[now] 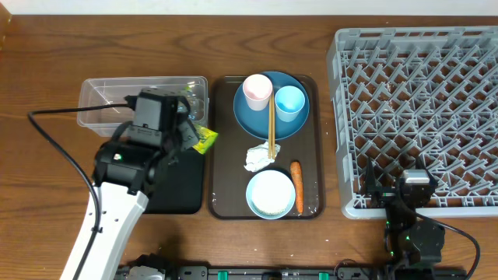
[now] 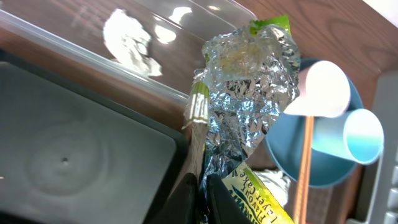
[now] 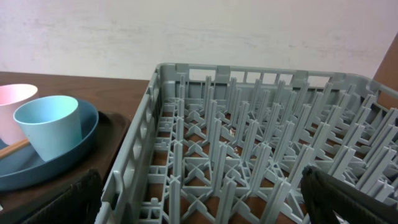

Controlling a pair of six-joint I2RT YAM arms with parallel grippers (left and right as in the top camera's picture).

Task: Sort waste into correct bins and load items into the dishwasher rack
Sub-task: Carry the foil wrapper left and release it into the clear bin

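Observation:
My left gripper (image 1: 189, 134) is shut on crumpled silver foil (image 2: 249, 81), held over the gap between the clear tub (image 1: 101, 97) and the black tray (image 1: 175, 190). A yellow-green wrapper (image 1: 205, 140) hangs with the foil and also shows in the left wrist view (image 2: 261, 196). A white tissue (image 2: 130, 43) lies in the clear tub. On the brown tray, the dark-blue plate (image 1: 257, 120) carries a pink cup (image 1: 257, 91), a light-blue cup (image 1: 289, 102) and chopsticks (image 1: 271, 128). Nearer the front lie a tissue (image 1: 258, 158), a carrot (image 1: 296, 187) and a pale-blue bowl (image 1: 271, 193). My right gripper (image 3: 205, 205) is open and empty at the front left corner of the grey rack (image 1: 420, 101).
The brown serving tray (image 1: 226, 175) sits between the two bins and the rack. The left arm's black cable (image 1: 54, 148) loops over the table on the left. A white wall stands behind the rack (image 3: 249, 155).

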